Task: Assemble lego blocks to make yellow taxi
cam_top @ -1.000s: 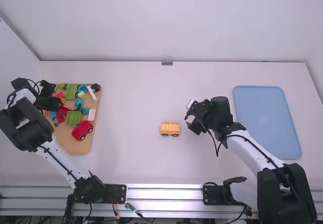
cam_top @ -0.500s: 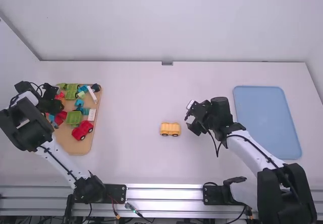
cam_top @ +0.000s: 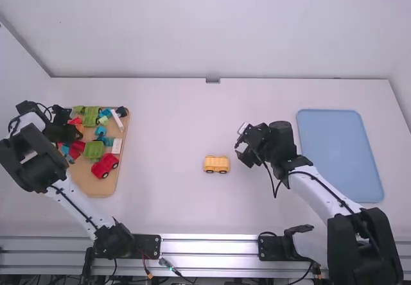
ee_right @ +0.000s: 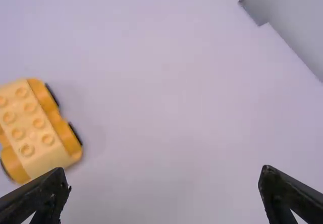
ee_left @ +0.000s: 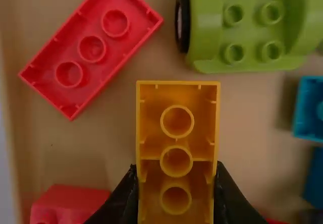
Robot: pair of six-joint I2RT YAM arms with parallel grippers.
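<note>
Over the wooden board [cam_top: 103, 185] at the far left is my left gripper [cam_top: 69, 132]. In the left wrist view, my left gripper [ee_left: 175, 188] is shut on a yellow-orange brick [ee_left: 176, 171], whose hollow underside with round tubes faces the camera. The yellow car base [cam_top: 216, 164], a studded block on dark wheels, stands upright mid-table. My right gripper [cam_top: 240, 149] is to the right of the car base, above the table. From the right wrist, the car base [ee_right: 33, 128] appears beside my right gripper [ee_right: 165, 177], whose fingers are wide apart with nothing between them.
Around the held brick on the board are a red brick [ee_left: 92, 50], a green wheeled base [ee_left: 252, 27] and a blue brick [ee_left: 309, 108]. A red car [cam_top: 104, 165] sits near the board's front. A blue tray [cam_top: 340, 156] lies at right.
The left gripper has shifted slightly over the board. The right gripper has turned a little and moved slightly. The car base has stayed put.
</note>
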